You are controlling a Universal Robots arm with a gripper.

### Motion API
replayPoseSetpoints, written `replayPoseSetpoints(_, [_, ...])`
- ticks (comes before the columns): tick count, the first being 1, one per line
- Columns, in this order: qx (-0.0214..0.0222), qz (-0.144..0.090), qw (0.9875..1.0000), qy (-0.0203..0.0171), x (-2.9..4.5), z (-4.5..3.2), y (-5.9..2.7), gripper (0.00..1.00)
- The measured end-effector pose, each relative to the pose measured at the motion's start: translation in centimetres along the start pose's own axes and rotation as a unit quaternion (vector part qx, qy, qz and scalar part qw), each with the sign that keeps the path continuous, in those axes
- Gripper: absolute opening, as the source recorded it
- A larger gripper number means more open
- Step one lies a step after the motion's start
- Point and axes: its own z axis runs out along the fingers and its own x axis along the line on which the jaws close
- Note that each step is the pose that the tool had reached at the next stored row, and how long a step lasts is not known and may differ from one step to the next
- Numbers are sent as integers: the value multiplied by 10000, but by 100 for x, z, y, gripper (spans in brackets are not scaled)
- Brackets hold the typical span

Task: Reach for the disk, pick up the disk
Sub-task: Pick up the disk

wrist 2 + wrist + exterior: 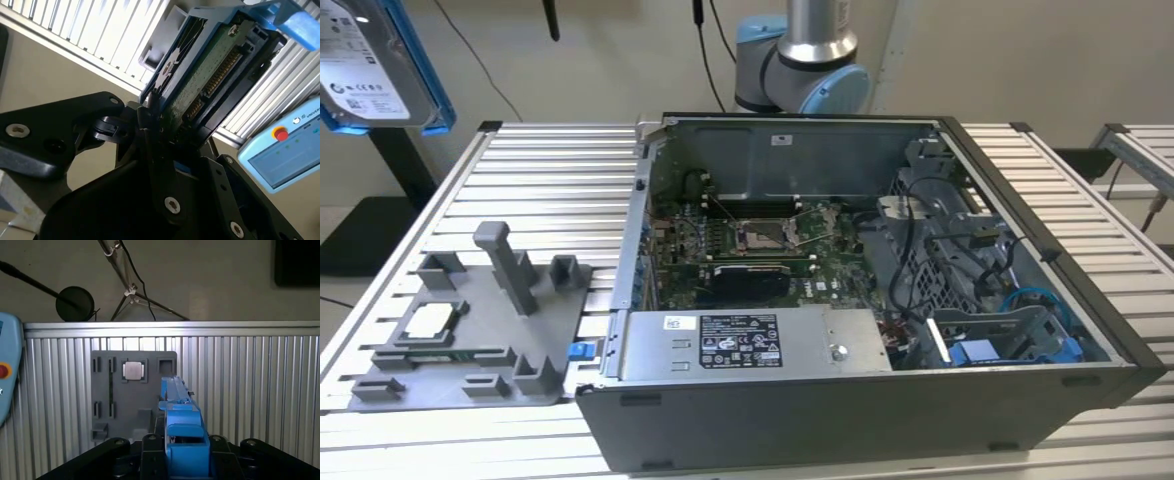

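Observation:
The disk (374, 70) hangs high at the exterior view's left, above the table's far corner, its silver face with a white label framed by blue rails. In the first wrist view the disk (181, 425) stands edge-on with its blue rail facing the camera, and my gripper (182, 442) is shut on it, black fingers (150, 445) pressing on both sides. The second wrist view shows the disk's green circuit-board underside (210, 75) rising out of the gripper (165, 127), well above the table.
An open computer case (1014, 190) takes up the middle of the slatted aluminium table (547, 160). A grey fixture tray (567, 300), also (107, 390), carries a small square silver chip (430, 320). A pale blue pendant (285, 150) is off to one side.

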Motion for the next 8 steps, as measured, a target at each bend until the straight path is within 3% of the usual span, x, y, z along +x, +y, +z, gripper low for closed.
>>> replayPoseSetpoints(8, [-1,0,10000,1,-4,1,-141,0])
